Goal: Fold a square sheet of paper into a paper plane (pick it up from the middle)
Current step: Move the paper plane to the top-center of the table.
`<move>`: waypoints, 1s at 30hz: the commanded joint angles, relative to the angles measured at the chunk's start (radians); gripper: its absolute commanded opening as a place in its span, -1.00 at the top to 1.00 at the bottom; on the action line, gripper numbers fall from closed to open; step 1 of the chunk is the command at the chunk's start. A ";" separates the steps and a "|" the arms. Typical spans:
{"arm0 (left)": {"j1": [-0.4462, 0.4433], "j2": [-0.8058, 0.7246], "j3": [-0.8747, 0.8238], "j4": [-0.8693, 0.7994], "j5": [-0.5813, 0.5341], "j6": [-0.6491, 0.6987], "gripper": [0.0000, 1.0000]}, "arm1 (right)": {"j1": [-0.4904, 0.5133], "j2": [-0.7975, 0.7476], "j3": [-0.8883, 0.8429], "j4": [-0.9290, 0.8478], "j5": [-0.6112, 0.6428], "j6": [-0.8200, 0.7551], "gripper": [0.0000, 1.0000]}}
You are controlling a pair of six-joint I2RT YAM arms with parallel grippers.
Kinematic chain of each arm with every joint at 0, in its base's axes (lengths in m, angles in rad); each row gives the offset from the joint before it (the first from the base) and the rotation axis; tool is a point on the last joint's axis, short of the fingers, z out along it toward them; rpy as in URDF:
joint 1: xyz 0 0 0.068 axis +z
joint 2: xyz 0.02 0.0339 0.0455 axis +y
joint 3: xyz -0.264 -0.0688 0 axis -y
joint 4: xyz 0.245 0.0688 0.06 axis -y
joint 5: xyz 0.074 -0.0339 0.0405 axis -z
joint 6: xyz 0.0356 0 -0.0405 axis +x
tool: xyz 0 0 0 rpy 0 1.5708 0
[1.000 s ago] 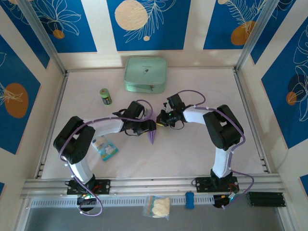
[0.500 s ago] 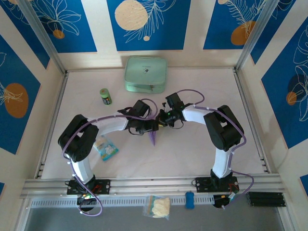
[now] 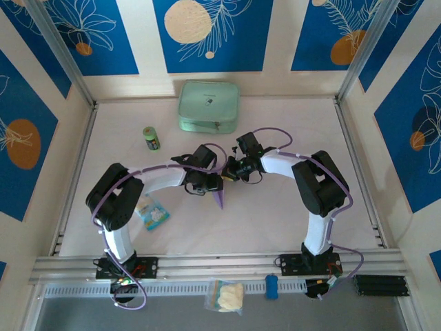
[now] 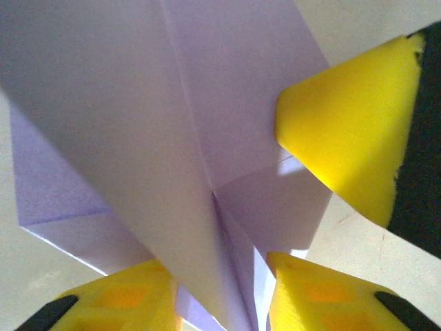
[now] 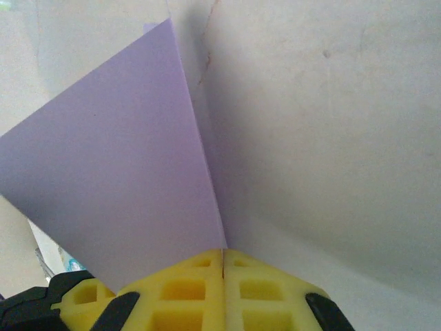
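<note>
The lavender sheet is folded into a narrow pointed paper plane (image 3: pixel 220 198) and hangs tip-down over mid-table between both arms. My right gripper (image 3: pixel 231 172) is shut on it. In the right wrist view the yellow pads (image 5: pixel 200 283) meet at the right gripper (image 5: pixel 223 252), with the paper plane (image 5: pixel 117 179) rising out of their seam. In the left wrist view the creased paper plane (image 4: pixel 172 124) runs down between the two fingers of my left gripper (image 4: pixel 217 265). These stand apart around the centre fold, and a sliver of light shows beside the right one. My left gripper (image 3: pixel 213 182) is close against the right.
A mint-green pouch (image 3: pixel 209 105) lies at the back centre, with a small green can (image 3: pixel 151 138) to its front left. A blue-and-white snack packet (image 3: pixel 151 211) lies by the left arm. A plastic bag (image 3: pixel 226 296) sits beyond the near rail (image 3: pixel 220 262).
My left gripper has stayed up against the right gripper, and its jaws have narrowed around the paper's fold. The right gripper has stayed shut on the paper, almost still.
</note>
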 commanded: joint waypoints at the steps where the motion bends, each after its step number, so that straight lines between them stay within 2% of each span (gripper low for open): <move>1: -0.009 0.015 0.034 -0.046 -0.038 -0.008 0.34 | 0.004 -0.024 0.023 -0.032 -0.005 0.013 0.94; 10: -0.010 0.040 0.028 -0.008 -0.026 -0.110 0.47 | 0.004 -0.021 0.023 -0.028 -0.002 0.014 0.94; 18: -0.009 0.033 0.040 -0.010 -0.031 -0.121 0.81 | 0.002 -0.036 0.015 -0.022 0.005 0.017 0.90; 21: -0.010 0.015 0.048 -0.024 -0.048 -0.111 0.89 | -0.008 -0.067 0.008 -0.027 0.028 0.009 0.73; 24: -0.003 0.001 0.071 -0.062 -0.077 -0.080 0.93 | -0.026 -0.117 -0.012 -0.037 0.079 -0.004 0.41; 26: 0.003 0.001 0.103 -0.107 -0.106 -0.041 0.94 | -0.040 -0.161 -0.032 -0.048 0.137 -0.018 0.20; 30: 0.025 0.033 0.200 -0.215 -0.168 0.042 0.94 | -0.071 -0.244 -0.080 -0.064 0.246 -0.049 -0.06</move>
